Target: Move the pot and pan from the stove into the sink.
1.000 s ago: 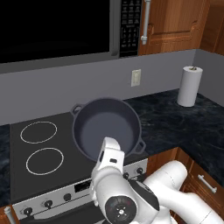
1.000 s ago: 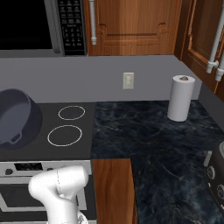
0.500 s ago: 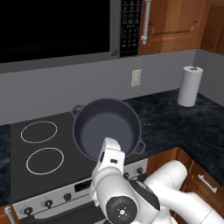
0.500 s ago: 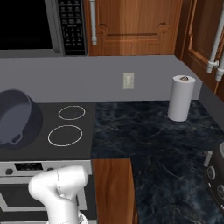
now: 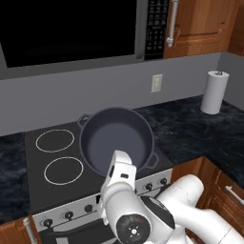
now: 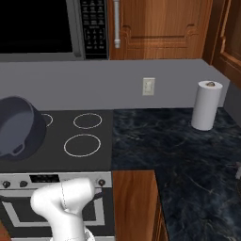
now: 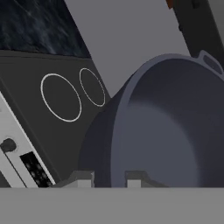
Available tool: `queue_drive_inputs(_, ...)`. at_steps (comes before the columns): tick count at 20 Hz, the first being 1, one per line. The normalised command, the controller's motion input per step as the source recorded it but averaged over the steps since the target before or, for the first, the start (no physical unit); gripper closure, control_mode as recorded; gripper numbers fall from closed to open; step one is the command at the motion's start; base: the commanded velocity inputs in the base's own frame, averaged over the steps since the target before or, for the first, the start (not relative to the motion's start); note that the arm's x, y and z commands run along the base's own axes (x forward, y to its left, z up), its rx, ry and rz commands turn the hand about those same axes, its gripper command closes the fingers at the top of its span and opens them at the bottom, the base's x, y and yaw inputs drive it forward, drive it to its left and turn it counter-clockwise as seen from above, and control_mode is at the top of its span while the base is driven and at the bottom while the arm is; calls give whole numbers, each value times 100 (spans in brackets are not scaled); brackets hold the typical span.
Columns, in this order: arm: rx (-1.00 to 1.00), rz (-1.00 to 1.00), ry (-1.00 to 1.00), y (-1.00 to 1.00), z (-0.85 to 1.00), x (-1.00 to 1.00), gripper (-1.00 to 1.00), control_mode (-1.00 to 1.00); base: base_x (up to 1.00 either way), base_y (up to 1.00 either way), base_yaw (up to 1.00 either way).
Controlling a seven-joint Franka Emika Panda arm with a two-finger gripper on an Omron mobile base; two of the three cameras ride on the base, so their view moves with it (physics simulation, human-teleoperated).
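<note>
Overhead, pot (image 5: 116, 141) (near rim pinched in gripper (image 7: 109, 177)) above stove (image 5: 52, 157); burner rings bare alongside.

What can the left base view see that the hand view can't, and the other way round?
Left base view's extras: the white paper towel roll, the pale wall outlet, the black microwave and the brown wooden cabinet.

Hand view's extras: the end effector up close, its two small tips shut on the rim of the deep dark grey pot.

Shared: that pot, the black glass stove with white burner rings, and the dark marbled counter.
</note>
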Motion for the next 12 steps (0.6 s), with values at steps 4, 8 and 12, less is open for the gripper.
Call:
queue_drive_inputs(4,0,0,0,0,0,0,100,100,-18,40,0)
queue_drive_inputs(8,0,0,0,0,0,0,100,100,-2,3,0)
queue_drive_inputs(12,0,0,0,0,0,0,100,100,-42,-17,0)
